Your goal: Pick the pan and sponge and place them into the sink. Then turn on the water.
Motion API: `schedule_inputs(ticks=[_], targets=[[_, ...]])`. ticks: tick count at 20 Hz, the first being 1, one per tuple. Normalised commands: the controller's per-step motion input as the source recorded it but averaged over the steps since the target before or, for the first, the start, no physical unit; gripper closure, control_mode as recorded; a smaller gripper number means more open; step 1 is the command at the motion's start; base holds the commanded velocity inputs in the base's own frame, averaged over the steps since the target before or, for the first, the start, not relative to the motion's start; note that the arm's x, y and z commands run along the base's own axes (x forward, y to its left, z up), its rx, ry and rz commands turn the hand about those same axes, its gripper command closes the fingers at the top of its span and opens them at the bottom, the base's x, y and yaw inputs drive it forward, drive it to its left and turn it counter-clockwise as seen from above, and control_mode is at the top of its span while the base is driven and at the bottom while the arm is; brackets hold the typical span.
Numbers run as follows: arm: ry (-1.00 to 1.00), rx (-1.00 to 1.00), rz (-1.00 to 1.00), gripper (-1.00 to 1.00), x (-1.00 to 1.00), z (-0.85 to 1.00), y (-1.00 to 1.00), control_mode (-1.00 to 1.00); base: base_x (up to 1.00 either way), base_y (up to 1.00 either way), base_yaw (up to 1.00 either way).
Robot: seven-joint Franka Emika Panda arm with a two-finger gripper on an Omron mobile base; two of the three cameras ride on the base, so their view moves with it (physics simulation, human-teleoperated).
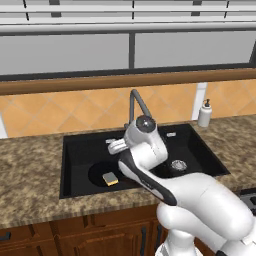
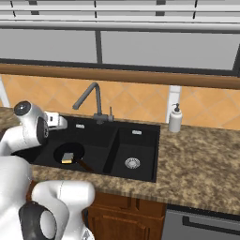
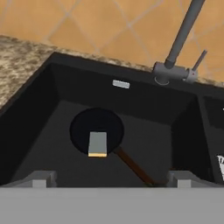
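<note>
Gripper [image 3: 112,179] nearest in the hand view: two grey finger tips [image 3: 41,178] set wide apart at the bottom, jaws open, nothing between them. It hangs above the near edge of the large basin, looking down into it.

Pan [image 3: 97,130] lies flat on the floor of the large basin of the sink [image 3: 35,109], black on black, round. Its thin brown handle runs from the rim toward the near right corner of the basin, ending close to the right finger tip; contact cannot be judged.

Sponge [image 3: 97,144] rests inside the pan, grey scrub face up, yellow edge toward the gripper. Same arrangement from the right base view: sponge [image 2: 68,157] in pan [image 2: 69,153] in the left, larger basin. Left base view shows the sponge [image 1: 110,178] likewise, pan partly hidden by the arm.

Smaller basin holds a round silver drain [image 2: 132,163].

Faucet [image 3: 179,48] stands on the back rim between the basins, dark grey gooseneck, small side lever angled up. No water visible at the spout.

Soap dispenser [image 2: 176,118], white, on the speckled brown counter [image 2: 197,164] to the right of the sink, in front of the orange tiled wall [image 2: 136,98]
</note>
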Motion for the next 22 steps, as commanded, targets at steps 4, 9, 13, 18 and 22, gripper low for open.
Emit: schedule_inputs(ticks=[4, 9, 13, 18, 22], targets=[[-0.18, 0.0, 0.0, -1.0, -0.47, 0.04, -0.52, -1.0, 0.0, 0.0, 0.0], [-0.11, 0.0, 0.0, -1.0, -0.43, 0.08, -0.39, -1.0, 0.0, 0.0, 0.0], [-0.08, 0.0, 0.0, -1.0, -0.17, 0.08, -0.59, -1.0, 0.0, 0.0, 0.0], [-0.09, 0.04, 0.01, -1.0, -0.12, 0.06, -0.69, -1.0, 0.0, 0.0, 0.0], [-0.1, 0.03, 0.0, -1.0, -0.07, 0.0, -0.63, -1.0, 0.0, 0.0, 0.0]])
